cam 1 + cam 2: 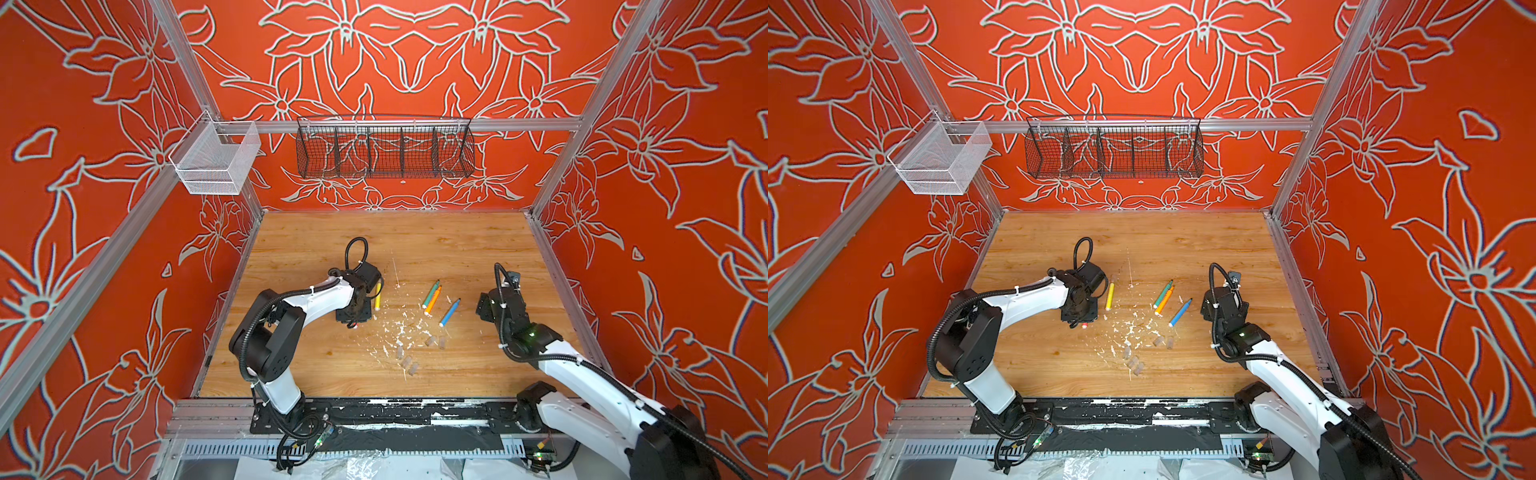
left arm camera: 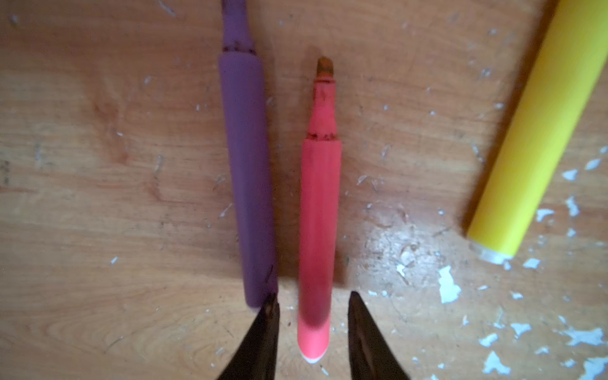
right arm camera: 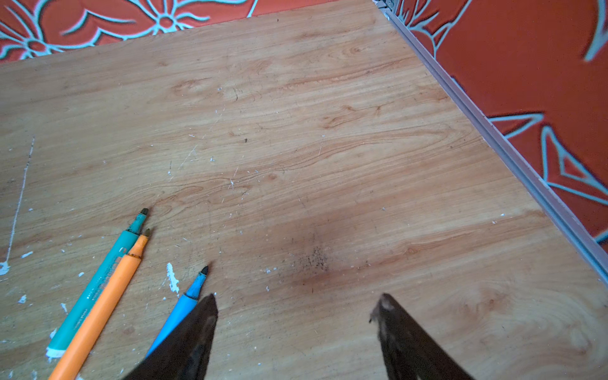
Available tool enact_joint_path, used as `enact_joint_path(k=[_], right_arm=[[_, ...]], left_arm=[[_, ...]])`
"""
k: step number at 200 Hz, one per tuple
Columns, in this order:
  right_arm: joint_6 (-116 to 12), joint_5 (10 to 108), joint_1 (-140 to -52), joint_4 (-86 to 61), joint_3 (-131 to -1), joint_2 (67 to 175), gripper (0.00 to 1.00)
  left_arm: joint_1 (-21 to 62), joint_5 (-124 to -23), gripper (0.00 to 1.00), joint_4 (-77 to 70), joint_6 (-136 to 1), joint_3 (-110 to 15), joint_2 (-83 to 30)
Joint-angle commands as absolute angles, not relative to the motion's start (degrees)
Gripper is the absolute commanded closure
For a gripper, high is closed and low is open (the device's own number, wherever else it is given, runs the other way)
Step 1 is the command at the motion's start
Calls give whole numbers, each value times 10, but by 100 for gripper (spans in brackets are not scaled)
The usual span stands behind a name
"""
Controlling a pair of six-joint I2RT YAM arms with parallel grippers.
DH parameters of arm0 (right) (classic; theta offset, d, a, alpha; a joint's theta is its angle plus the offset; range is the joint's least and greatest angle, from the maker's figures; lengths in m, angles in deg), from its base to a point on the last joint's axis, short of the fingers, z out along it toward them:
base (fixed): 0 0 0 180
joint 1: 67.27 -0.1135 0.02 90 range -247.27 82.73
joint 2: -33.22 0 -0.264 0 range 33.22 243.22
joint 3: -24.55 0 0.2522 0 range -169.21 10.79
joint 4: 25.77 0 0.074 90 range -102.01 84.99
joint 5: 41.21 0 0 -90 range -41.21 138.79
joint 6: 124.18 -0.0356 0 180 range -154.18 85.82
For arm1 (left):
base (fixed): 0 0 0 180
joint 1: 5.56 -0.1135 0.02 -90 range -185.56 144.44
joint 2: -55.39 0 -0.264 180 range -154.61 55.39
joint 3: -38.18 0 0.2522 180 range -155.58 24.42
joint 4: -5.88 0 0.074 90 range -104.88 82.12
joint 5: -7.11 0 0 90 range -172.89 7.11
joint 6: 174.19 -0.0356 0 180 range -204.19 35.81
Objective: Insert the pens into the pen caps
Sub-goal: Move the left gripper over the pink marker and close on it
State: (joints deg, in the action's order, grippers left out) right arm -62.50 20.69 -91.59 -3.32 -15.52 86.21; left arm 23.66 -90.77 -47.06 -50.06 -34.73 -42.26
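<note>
One purple pen beside the pink pen.

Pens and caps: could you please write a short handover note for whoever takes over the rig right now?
Left gripper: closing, jaws either side of the white end of the pink pen, not yet gripping; purple pen alongside, yellow pen nearby.
Right gripper: open, empty, above the table beside the blue pen; green pen and orange pen side by side beyond.
Caps: five visible, loose among white flecks at the table's front middle.
Done: no pen capped. Left: all six pens.
</note>
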Motion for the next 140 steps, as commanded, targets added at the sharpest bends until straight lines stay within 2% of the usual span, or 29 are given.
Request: enact_joint_path(k=[1,93,140], right_arm=[[-630,204,-913,-38,-160,855,22],[-630,208,-911,-38,-160,855,22],[-630,209,-911,-38,-159,855,21]], left_arm=[[238,-909,68,-486,-494,-360,-430],[225,-885,72,-488,-495,-377,-485],[223,-881,83,-488,-496,-378,-487]])
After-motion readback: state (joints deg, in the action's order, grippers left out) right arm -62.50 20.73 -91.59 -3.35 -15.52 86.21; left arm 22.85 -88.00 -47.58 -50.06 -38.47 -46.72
